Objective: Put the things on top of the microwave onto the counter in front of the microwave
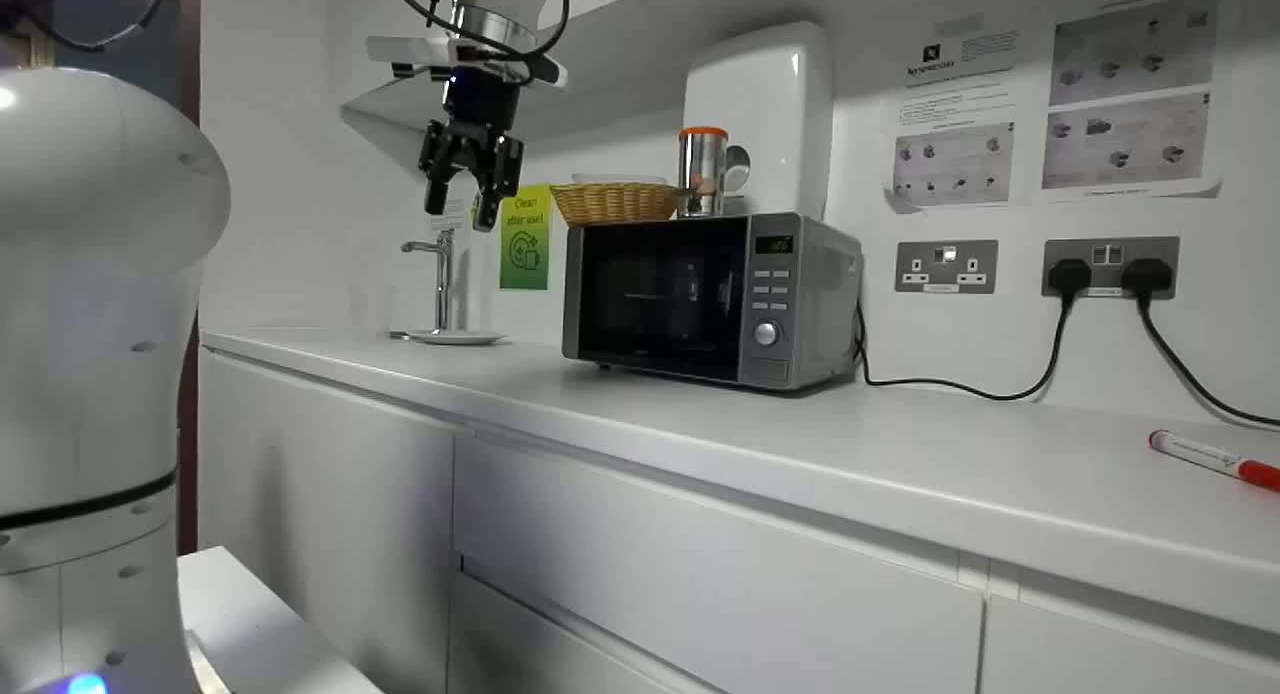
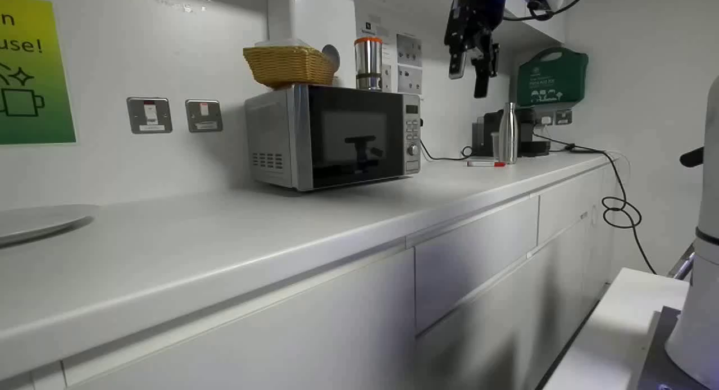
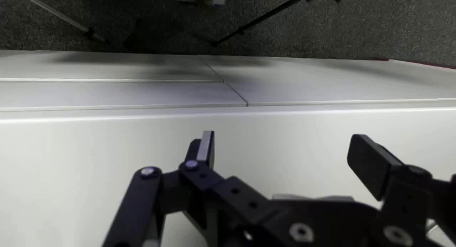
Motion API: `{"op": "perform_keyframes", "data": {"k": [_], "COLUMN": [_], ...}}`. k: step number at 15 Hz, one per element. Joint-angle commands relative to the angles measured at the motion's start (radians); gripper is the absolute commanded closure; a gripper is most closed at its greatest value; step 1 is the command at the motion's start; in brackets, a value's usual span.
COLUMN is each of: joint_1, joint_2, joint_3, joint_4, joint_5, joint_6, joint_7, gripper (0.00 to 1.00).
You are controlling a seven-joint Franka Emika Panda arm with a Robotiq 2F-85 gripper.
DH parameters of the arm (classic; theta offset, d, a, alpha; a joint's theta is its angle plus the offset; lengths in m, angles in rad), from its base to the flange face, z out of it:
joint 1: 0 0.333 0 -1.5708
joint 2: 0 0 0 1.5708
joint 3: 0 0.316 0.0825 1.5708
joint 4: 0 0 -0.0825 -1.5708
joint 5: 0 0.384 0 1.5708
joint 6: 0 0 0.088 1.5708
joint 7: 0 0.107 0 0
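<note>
Picking not yet begun; gripper (image 1: 462, 206) spread, empty; next should be reaching the basket (image 1: 612, 203), maybe against the jar (image 1: 702, 174), at the left top edge of the microwave (image 1: 660, 299)

Basket (image 2: 289, 66) and jar (image 2: 368, 58) (orange-topped) sit on the microwave (image 2: 359, 137), itself on the counter (image 2: 180, 249); the gripper (image 2: 469, 85) hangs in midair, jaws apart

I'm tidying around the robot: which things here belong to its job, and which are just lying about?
For the job:
shallow tan wicker basket
shiny cylindrical jar with orange top
boxy silver-grey microwave
smooth white counter

Just lying about:
white marker pen with red cap
tall silver metal bottle
</note>
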Motion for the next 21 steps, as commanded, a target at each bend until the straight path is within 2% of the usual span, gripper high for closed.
{"op": "perform_keyframes", "data": {"k": [1,5,7,8,11,16,21], "joint_1": [-0.023,-0.023,-0.029,-0.042,-0.032,-0.028,-0.061], "joint_2": [0.002,0.002,0.011,0.029,0.106,0.251,0.341], "joint_3": [0.017,0.017,0.027,0.043,0.037,0.035,0.056], "joint_4": [0.003,0.003,0.002,0.004,0.032,0.057,0.062], "joint_5": [0.012,0.012,-0.013,-0.040,-0.075,-0.119,-0.230], "joint_6": [-0.006,-0.006,0.065,0.160,0.354,0.756,1.017], "joint_7": [-0.012,-0.012,-0.033,-0.035,-0.078,-0.113,-0.078], "gripper": [0.00,0.00,0.00,0.00,0.00,0.00,0.00]}}
